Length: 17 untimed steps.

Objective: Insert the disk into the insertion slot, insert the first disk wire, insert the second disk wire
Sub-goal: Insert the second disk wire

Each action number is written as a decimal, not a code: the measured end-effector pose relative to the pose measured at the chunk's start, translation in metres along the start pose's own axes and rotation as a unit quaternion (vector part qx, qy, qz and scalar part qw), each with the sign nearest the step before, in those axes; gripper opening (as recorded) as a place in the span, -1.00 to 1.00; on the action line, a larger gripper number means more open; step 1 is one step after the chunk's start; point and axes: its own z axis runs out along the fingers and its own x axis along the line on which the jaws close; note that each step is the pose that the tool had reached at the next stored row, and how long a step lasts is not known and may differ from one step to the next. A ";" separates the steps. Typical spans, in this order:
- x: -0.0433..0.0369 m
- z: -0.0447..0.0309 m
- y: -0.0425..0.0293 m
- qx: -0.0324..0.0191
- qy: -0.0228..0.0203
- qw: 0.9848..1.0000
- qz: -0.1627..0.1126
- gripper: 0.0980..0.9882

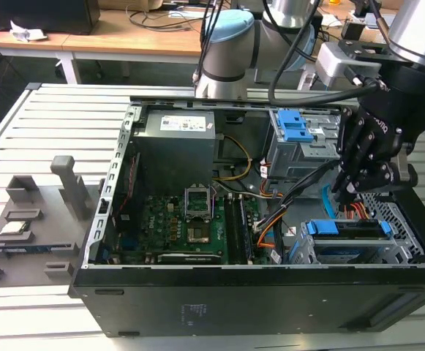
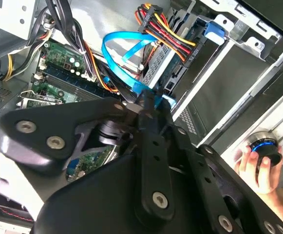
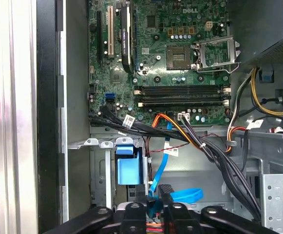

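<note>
End effector sits low inside the open computer case, at the exterior view's right, just above the drive bay. In both wrist views we see its two black fingers drawn narrow, pinched on the plug end of the second disk wire.

That wire is a thin flat light-blue cable; in the second wrist view it loops up from the fingertips and curves back down, beside the red, yellow and black power wires. In the first wrist view the same blue cable lies just ahead of the fingers, with one thin run rising toward the motherboard.

The disk, in its bright blue carrier, sits seated in the insertion slot, the silver perforated cage at the case's near corner on the exterior view's right. We see only the blue front edge and a strip of metal below it.

Room is tight. A thick black cable bundle crosses just beside the end effector, the grey cage with blue pull tabs stands behind it, and the case wall is close on the exterior view's right. Over the motherboard the space is more open.

The case rests on a slatted metal surface. A person's hand grips a round knob outside the case in the second wrist view.
</note>
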 end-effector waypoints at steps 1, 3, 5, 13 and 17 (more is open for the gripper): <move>0.0000 0.0000 0.0000 0.000 0.000 1.000 0.000 -0.86; 0.0000 0.0000 0.0000 0.000 0.000 1.000 0.000 -0.86; 0.0000 0.0000 0.0000 0.000 0.000 1.000 0.000 -0.86; 0.0097 0.0078 -0.0026 0.000 0.000 1.000 0.000 -0.86; 0.0106 0.0138 -0.0074 0.000 0.000 1.000 0.000 -0.86</move>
